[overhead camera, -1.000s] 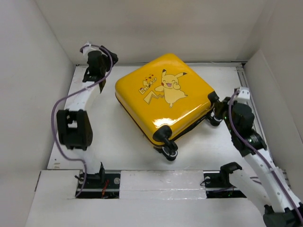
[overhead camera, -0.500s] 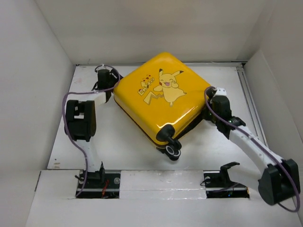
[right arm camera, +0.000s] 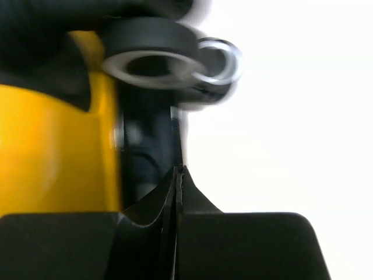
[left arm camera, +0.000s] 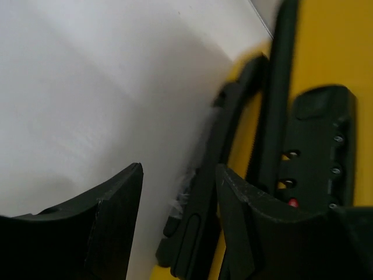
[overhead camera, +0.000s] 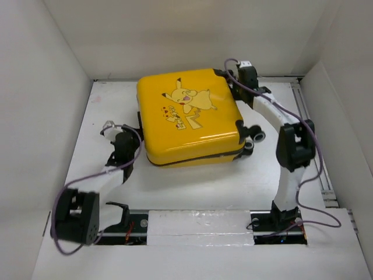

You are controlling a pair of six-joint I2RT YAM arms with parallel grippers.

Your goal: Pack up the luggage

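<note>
The luggage (overhead camera: 189, 116) lies flat and closed, Pikachu print up, its caster wheels (overhead camera: 256, 136) at the right side. My left gripper (overhead camera: 135, 150) is at its front-left corner. In the left wrist view the left gripper (left arm camera: 178, 195) stands open, and a black handle strip (left arm camera: 201, 230) on the yellow side lies between the fingers (left arm camera: 116, 221), next to the combination lock (left arm camera: 320, 151). My right gripper (overhead camera: 228, 79) is at the back-right corner. The right gripper (right arm camera: 178, 170) is shut, its tip against the dark zip seam (right arm camera: 145, 146) below a caster wheel (right arm camera: 169, 64).
White walls box the table (overhead camera: 192, 181) in on the left, back and right. A metal rail (overhead camera: 312, 140) runs along the right edge. The arm bases (overhead camera: 125, 224) sit at the near edge.
The luggage has turned counter-clockwise, so its wheels went from the front to the right. My left arm came down to the front-left corner. My right arm swung to the back-right corner.
</note>
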